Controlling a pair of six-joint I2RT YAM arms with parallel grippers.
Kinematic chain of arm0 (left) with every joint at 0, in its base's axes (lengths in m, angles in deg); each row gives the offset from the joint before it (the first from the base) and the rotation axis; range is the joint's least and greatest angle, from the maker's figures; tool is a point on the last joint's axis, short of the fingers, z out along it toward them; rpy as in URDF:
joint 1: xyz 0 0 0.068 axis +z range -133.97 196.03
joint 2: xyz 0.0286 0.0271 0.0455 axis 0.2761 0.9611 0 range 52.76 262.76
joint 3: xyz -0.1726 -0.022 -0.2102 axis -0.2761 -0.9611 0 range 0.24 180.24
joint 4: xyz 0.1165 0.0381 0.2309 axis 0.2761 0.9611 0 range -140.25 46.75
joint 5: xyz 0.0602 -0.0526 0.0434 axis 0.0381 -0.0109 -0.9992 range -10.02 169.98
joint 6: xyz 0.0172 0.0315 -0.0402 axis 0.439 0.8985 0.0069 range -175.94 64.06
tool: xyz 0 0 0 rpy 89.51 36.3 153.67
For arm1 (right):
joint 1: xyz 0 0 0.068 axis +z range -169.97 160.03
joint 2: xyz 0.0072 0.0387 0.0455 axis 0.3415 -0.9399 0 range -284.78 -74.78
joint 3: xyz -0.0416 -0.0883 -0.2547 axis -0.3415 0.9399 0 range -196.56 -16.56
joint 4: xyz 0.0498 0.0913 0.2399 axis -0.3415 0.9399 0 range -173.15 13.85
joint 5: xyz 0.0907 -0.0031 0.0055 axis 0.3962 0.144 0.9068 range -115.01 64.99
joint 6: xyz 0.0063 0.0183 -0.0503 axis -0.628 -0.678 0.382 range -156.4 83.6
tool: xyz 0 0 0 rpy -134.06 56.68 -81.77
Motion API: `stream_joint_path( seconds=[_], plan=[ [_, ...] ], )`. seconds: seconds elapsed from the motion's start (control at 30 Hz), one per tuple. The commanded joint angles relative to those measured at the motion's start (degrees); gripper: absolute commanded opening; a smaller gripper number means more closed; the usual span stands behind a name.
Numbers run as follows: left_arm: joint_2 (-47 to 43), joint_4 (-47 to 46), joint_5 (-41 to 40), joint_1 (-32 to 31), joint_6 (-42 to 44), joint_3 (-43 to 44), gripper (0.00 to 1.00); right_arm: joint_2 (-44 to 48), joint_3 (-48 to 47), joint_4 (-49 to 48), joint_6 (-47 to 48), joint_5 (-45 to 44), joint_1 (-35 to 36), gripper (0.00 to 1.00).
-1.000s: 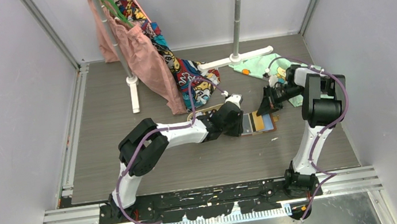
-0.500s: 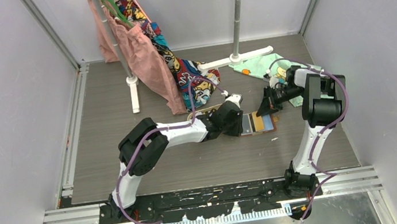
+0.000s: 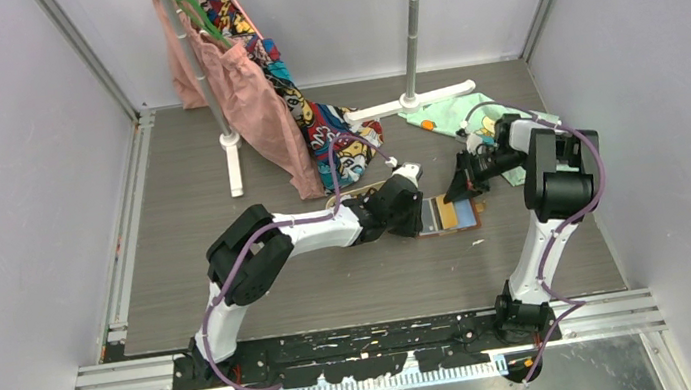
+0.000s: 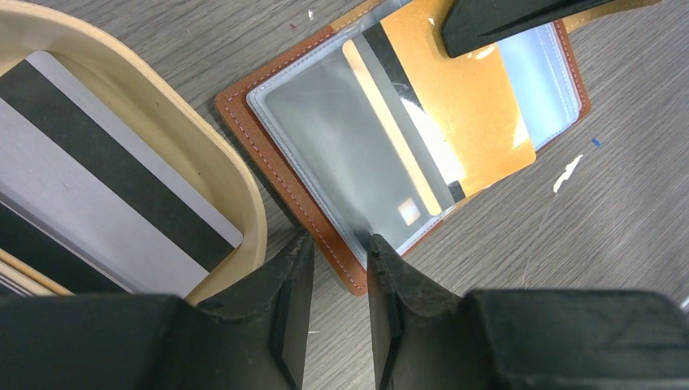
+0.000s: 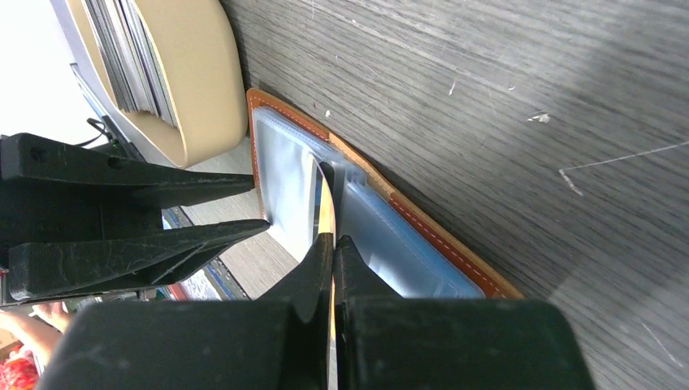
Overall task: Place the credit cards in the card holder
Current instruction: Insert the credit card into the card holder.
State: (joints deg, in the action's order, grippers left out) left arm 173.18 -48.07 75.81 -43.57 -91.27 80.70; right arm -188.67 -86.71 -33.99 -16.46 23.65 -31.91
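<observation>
The tan-brown card holder lies open on the table with clear sleeves, just right of an oval wooden tray. My right gripper is shut on a yellow credit card, seen edge-on, and part of the card sits inside a clear sleeve. My left gripper points down at the holder's near corner. Its jaws are slightly apart and straddle the leather edge without clamping it. Grey and black credit cards lie stacked in the tray. From above, both grippers meet over the holder.
The tray lies partly under my left wrist. A clothes rack with a pink garment and a patterned one stands behind it. A white pole base and a green cloth are at the back right.
My right gripper has edged slightly left with the yellow card. The left gripper and the holder have stayed where they were.
</observation>
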Motion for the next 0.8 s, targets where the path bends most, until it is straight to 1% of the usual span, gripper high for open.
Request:
stream_joint_path(
  seconds=[0.0, 0.27, 0.37, 0.4, 0.57, 0.77],
  plan=[
    [1.05, -2.51, 1.35, 0.16, 0.09, 2.41, 0.31, -0.22, 0.87, -0.73, -0.97, -0.59, 2.13, 0.02],
    [1.40, -2.50, 1.87, 0.10, -0.16, 2.76, 0.30, -0.33, 1.53, -3.05, -4.00, -1.42, 4.38, 0.05],
    [1.54, -2.46, 1.92, 0.10, -0.09, 2.94, 0.30, -0.19, 1.36, -3.02, -4.10, -1.90, 4.91, 0.08],
    [1.41, -2.44, 1.96, 0.09, -0.10, 2.94, 0.30, -0.01, 1.16, -2.72, -3.93, -2.17, 4.91, 0.10],
    [1.07, -2.35, 1.96, 0.12, 0.16, 2.85, 0.30, 3.51, 0.59, -2.21, -2.78, -4.62, 4.83, 0.25],
    [0.96, -2.35, 2.07, 0.12, 0.12, 2.79, 0.30, 7.67, 0.81, -3.23, -2.42, -9.20, 4.89, 0.36]
  ],
)
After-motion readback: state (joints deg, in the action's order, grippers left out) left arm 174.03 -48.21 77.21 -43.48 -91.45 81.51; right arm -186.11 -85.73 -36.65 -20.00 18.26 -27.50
